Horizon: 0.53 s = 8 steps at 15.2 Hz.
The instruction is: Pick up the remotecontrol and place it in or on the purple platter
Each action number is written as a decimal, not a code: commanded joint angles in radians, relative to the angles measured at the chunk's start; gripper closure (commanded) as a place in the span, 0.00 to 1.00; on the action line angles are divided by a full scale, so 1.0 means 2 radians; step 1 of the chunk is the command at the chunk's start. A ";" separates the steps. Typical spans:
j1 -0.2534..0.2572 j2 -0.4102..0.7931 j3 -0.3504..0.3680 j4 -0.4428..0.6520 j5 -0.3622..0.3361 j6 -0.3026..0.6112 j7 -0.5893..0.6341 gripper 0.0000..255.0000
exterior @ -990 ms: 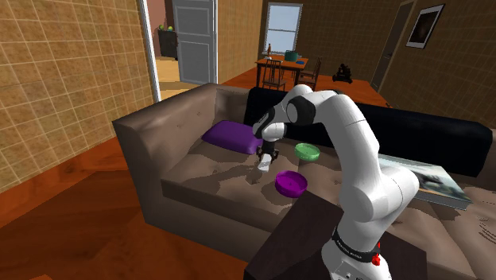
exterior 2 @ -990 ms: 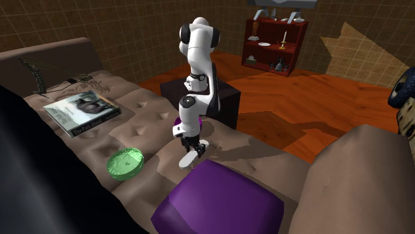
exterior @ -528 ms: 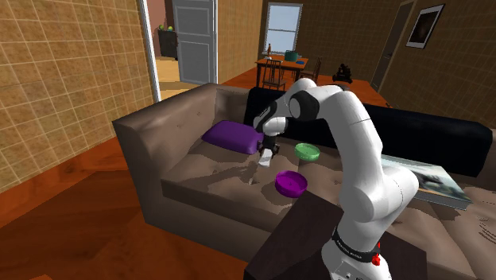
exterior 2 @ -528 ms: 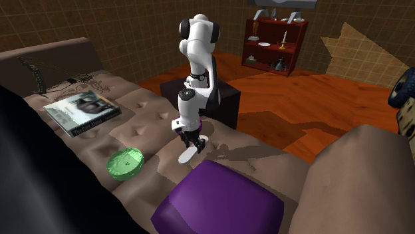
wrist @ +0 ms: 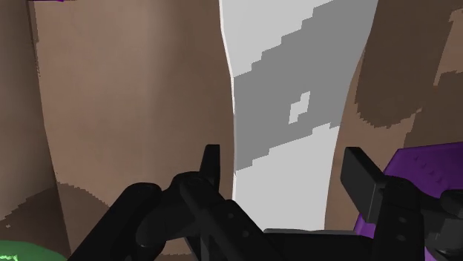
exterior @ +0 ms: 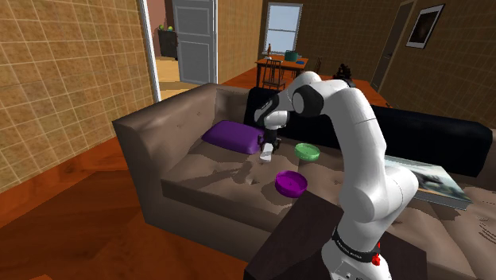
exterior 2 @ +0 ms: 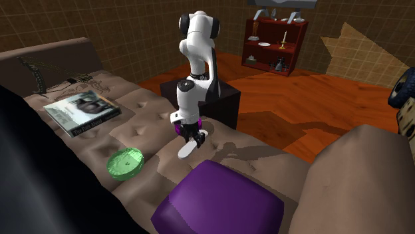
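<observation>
A purple pillow [exterior: 233, 135] lies on the brown sofa [exterior: 199, 181]. A green bowl [exterior: 308, 151] and a big book [exterior: 427, 177] lie there too.

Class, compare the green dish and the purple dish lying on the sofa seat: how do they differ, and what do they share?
Colour: the green dish is bright, speckled green, while the purple platter is plain purple.
Shape: the green dish looks shallower, the purple platter more bowl-like.
Place: the green dish lies nearer the backrest, the purple platter nearer the seat's front edge.
Both are round, upright and rest on the sofa.
</observation>
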 commanded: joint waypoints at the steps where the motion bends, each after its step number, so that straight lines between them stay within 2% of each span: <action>1: 0.002 -0.011 -0.002 -0.003 -0.002 -0.008 0.002 1.00; 8: 0.006 -0.039 -0.008 -0.005 -0.010 -0.034 0.007 1.00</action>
